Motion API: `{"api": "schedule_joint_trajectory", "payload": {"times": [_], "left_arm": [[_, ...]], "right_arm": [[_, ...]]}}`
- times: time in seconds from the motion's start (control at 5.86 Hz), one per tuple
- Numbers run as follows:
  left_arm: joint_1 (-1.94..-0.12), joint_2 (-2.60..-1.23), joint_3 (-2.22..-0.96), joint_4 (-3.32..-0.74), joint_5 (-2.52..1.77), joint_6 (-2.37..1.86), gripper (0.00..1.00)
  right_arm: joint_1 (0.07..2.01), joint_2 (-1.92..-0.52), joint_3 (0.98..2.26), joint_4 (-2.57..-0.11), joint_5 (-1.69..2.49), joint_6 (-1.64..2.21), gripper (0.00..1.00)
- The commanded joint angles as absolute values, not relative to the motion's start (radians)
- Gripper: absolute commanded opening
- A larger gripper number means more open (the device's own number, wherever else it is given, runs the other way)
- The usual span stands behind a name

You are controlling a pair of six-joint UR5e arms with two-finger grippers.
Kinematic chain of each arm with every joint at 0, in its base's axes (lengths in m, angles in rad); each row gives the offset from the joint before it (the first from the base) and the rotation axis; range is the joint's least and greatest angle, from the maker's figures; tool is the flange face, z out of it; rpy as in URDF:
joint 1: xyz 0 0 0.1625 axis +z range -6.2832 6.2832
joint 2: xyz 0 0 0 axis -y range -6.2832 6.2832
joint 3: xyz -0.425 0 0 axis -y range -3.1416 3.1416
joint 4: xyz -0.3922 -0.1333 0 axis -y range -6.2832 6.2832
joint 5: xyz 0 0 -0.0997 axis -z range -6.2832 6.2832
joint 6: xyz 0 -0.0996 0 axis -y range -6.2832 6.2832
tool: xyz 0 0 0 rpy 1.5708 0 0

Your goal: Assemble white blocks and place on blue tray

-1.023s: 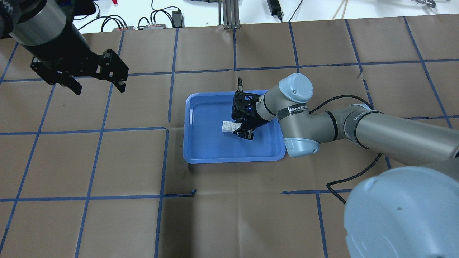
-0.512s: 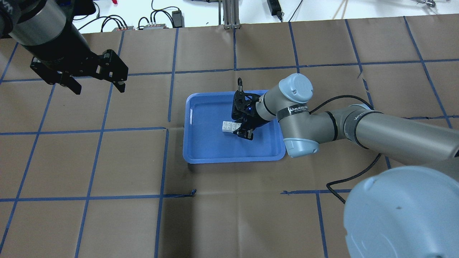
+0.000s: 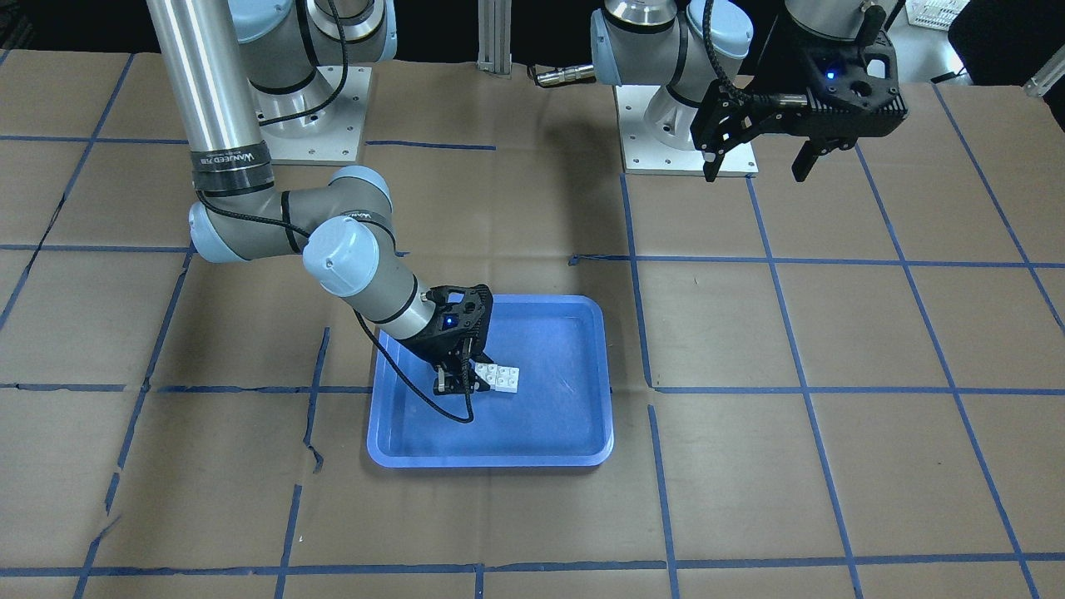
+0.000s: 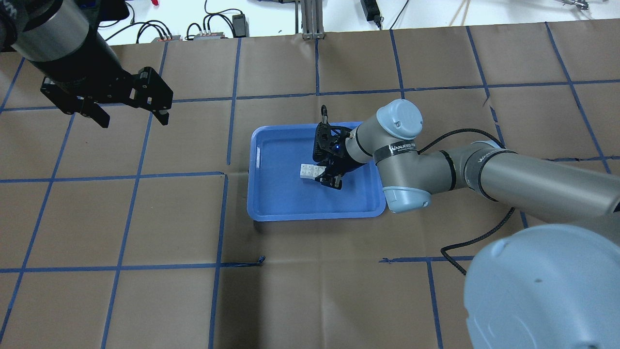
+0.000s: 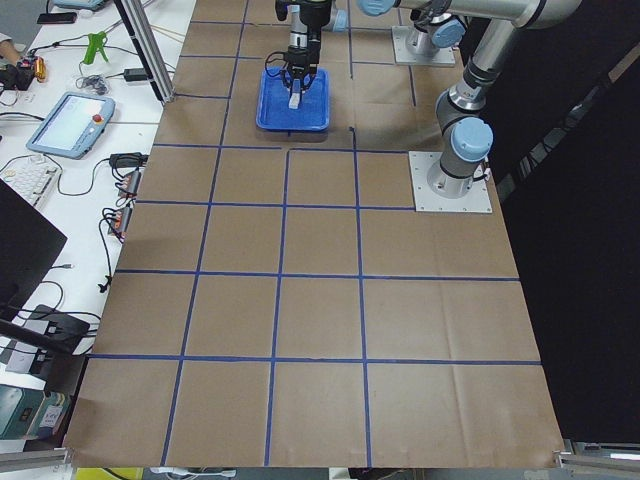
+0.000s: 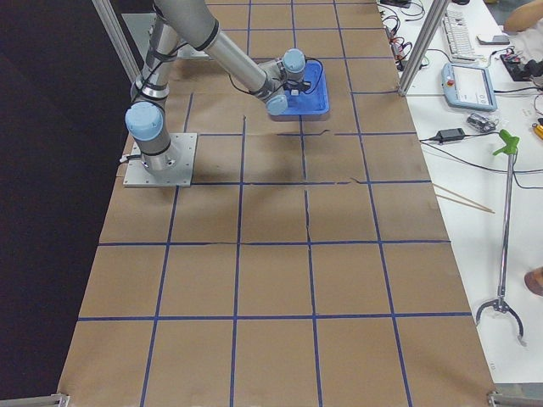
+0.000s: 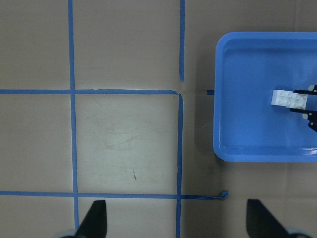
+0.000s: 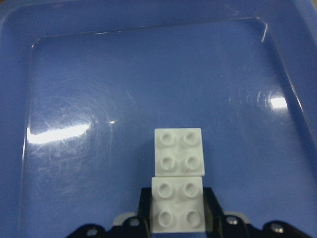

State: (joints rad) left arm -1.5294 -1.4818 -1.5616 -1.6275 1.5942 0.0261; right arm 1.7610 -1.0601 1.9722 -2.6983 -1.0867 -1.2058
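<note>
Quantities: two white blocks (image 8: pixel 177 183), one blue tray (image 8: pixel 148 74), two pincers.

1. In the right wrist view, the right pincer (image 8: pixel 177 208) sits at the bottom centre of the frame. Its black fingers (image 8: pixel 143 201) press against both sides of the nearer block, clenched on it.
2. The second block lies directly above the first in that frame. The two touch edge to edge, and all eight studs face up.
3. The pair forms one short row. Its long axis runs from the bottom to the top of that frame, straight away from the pincer. In the overhead view it runs left to right, parallel to the tray's long side.
4. The row rests on the tray floor, near its middle.
5. The left pincer (image 4: pixel 134 119) hangs at the upper left of the overhead frame above the table (image 4: pixel 145 218), well apart from the tray. Its jaws are spread wide and hold nothing.
</note>
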Motion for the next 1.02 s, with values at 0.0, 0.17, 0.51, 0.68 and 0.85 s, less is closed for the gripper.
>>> {"api": "schedule_joint_trajectory", "payload": {"times": [0.0, 0.17, 0.51, 0.68, 0.85], "left_arm": [[-1.531, -1.482, -1.562, -1.628, 1.594, 0.026, 0.99], [-1.529, -1.482, -1.562, -1.628, 1.594, 0.026, 0.99], [-1.531, -1.482, -1.562, -1.628, 1.594, 0.026, 0.99], [-1.531, -1.482, -1.562, -1.628, 1.594, 0.026, 0.99], [-1.531, -1.482, -1.562, -1.628, 1.594, 0.026, 0.99]], "right_arm": [[1.761, -1.060, 1.971, -2.698, -1.085, -1.206, 0.40], [1.761, -1.060, 1.971, -2.698, -1.083, -1.206, 0.46], [1.761, -1.060, 1.971, -2.700, -1.063, -1.206, 0.53], [1.761, -1.061, 1.971, -2.698, -1.063, -1.206, 0.54], [1.761, -1.062, 1.971, -2.698, -1.063, -1.204, 0.64]]}}
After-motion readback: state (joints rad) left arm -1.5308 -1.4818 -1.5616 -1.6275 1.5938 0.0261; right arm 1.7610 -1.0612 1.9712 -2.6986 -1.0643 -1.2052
